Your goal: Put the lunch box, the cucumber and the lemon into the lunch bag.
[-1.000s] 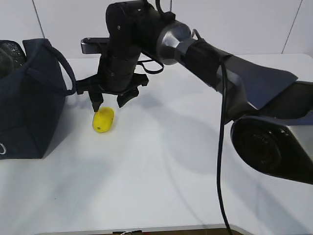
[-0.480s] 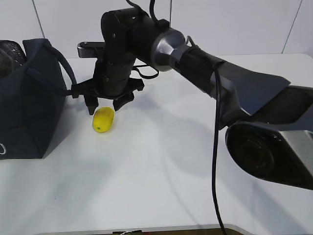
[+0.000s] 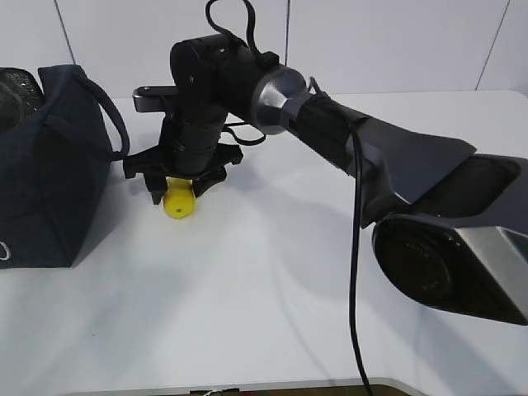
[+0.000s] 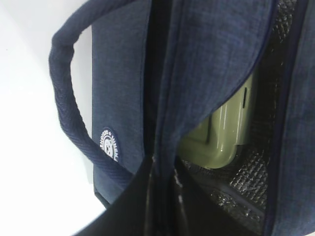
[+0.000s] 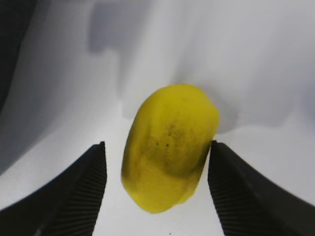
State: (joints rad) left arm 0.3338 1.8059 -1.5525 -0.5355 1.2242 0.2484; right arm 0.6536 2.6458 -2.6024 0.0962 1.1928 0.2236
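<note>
The yellow lemon (image 3: 179, 204) lies on the white table, just right of the navy lunch bag (image 3: 45, 165). My right gripper (image 3: 177, 190) is down over it and open; the lemon (image 5: 170, 147) sits between the two fingers, close against the right pad (image 5: 231, 187) with a gap to the left one. My left gripper (image 4: 165, 196) is shut on the bag's upper fabric edge (image 4: 197, 73). Inside the bag lies the lunch box (image 4: 221, 140), its sage-green lid showing against the mesh lining. The cucumber is hidden.
The bag's padded handle (image 3: 111, 115) arches toward my right gripper. A second handle loop (image 4: 69, 108) hangs outside the bag over the white table (image 3: 272, 280). The right arm reaches across the table from the right side.
My right gripper has come down from just above the lemon and now has its fingers on either side of it. The lemon has been nudged and turned slightly; the bag has stayed in place.
</note>
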